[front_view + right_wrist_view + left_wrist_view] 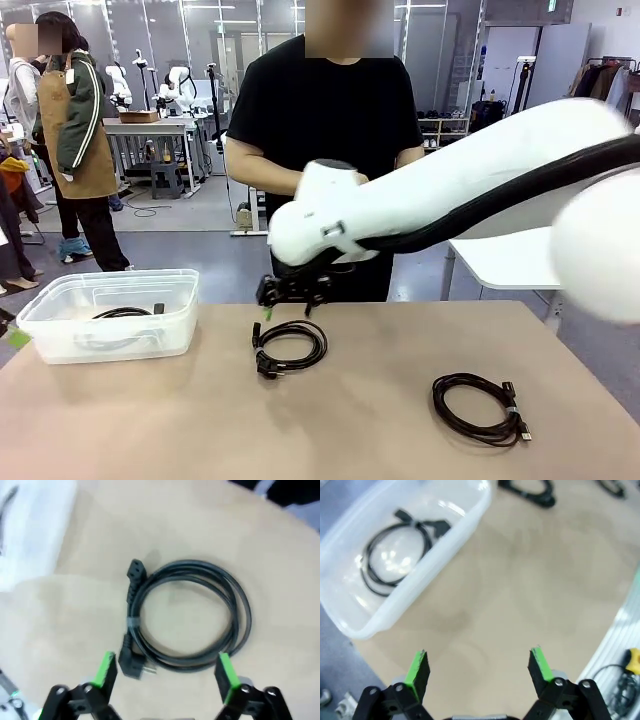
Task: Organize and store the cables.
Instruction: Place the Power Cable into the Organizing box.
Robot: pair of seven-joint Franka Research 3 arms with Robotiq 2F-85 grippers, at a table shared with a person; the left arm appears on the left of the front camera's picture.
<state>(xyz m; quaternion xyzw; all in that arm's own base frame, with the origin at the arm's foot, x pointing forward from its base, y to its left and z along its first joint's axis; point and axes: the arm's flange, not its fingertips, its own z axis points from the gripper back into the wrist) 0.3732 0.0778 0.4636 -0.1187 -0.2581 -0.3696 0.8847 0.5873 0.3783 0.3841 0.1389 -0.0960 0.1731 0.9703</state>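
A black cable [290, 347] lies coiled on the tan table near the middle, its plug ends at the coil's left. My right gripper [290, 303] hangs well above its near edge, jaws open. In the right wrist view that cable [186, 615] lies flat between and beyond the open right gripper [165, 670], untouched. A second coiled cable [480, 407] rests at the front right. A third cable [395, 555] sits inside the clear bin. My left gripper [479, 667] is open and holds nothing, over bare table beside the bin.
The clear plastic bin [110, 340] stands at the table's left edge; its wall [435, 565] shows in the left wrist view. A person in a black shirt [320, 110] stands at the far side behind my right arm. A white side table [500, 260] stands at the right.
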